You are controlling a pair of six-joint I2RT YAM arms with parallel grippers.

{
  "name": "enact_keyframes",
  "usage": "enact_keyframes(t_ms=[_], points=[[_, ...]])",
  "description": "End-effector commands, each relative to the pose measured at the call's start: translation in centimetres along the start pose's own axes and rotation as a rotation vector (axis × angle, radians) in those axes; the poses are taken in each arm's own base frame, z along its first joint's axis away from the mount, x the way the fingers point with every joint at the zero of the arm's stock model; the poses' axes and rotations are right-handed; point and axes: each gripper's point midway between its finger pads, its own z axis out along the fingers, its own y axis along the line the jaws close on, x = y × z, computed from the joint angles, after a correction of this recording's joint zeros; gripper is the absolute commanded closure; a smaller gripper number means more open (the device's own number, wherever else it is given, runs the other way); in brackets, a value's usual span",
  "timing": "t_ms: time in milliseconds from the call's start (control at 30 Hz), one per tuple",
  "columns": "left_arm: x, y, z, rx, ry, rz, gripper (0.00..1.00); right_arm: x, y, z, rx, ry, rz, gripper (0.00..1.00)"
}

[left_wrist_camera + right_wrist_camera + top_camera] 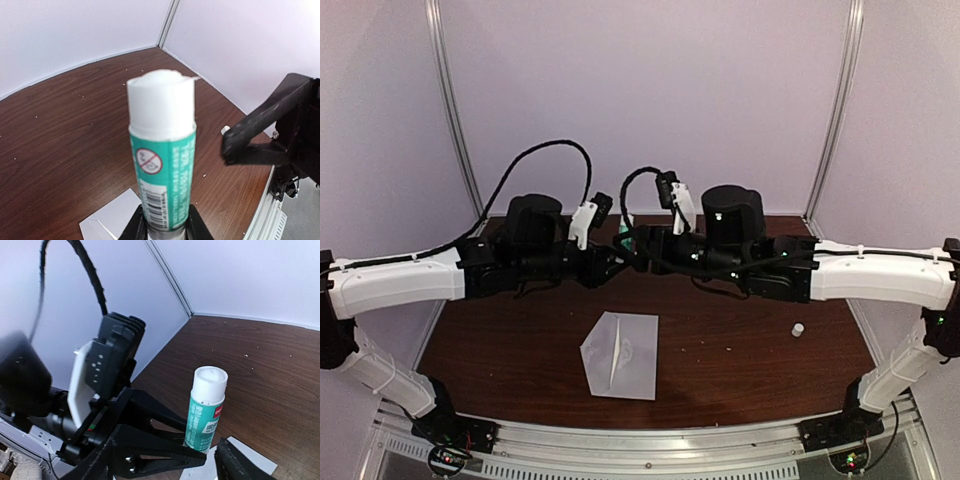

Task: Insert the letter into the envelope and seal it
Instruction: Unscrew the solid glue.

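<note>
Lying below both, envelope (pixel 625 352); left end effector (pixel 162 226) pinches glue stick (pixel 162 165), right end effector (pixel 200 462) seemingly spread.

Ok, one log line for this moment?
left claw: shut on uncapped glue stick | right claw: open, beside stick | envelope: flat on table, flap open | seal: not done

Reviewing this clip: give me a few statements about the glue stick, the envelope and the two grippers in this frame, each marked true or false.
1. The left gripper grips a glue stick. True.
2. The glue stick is capped. False: its top is bare, and a small white cap lies on the table.
3. The envelope lies on the table, flap open. True.
4. The right gripper is shut on the envelope. False: it is open beside the glue stick.
</note>
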Motion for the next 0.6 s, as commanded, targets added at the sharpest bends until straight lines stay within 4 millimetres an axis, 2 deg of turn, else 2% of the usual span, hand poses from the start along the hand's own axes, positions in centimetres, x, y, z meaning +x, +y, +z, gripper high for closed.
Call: enact_keyframes(t_ms=[0, 167, 300, 433, 567], points=[[-4.3, -2.5, -2.2, 0.118, -0.150, 0.018, 1.00, -3.0, 1.6, -3.8, -0.072, -0.112, -0.043, 0.23], [-5.0, -5.6, -3.8, 0.299, -0.198, 0.064, 1.00, -3.5, 1.3, -6.2, -0.155, -0.153, -0.038, 0.13], [-4.8, -8.6, -4.9, 0.478, -0.183, 0.120, 1.00, -3.8, 3.4, -8.0, -0.363, -0.169, -0.056, 0.08], [-4.3, -10.4, -5.7, 0.593, -0.165, 0.156, 1.00, -3.7, 6.1, -9.7, -0.539, -0.165, -0.100, 0.13], [-4.1, -11.4, -6.3, 0.657, -0.156, 0.177, 1.00, -3.9, 7.0, -10.1, -0.598, -0.175, -0.105, 0.22]])
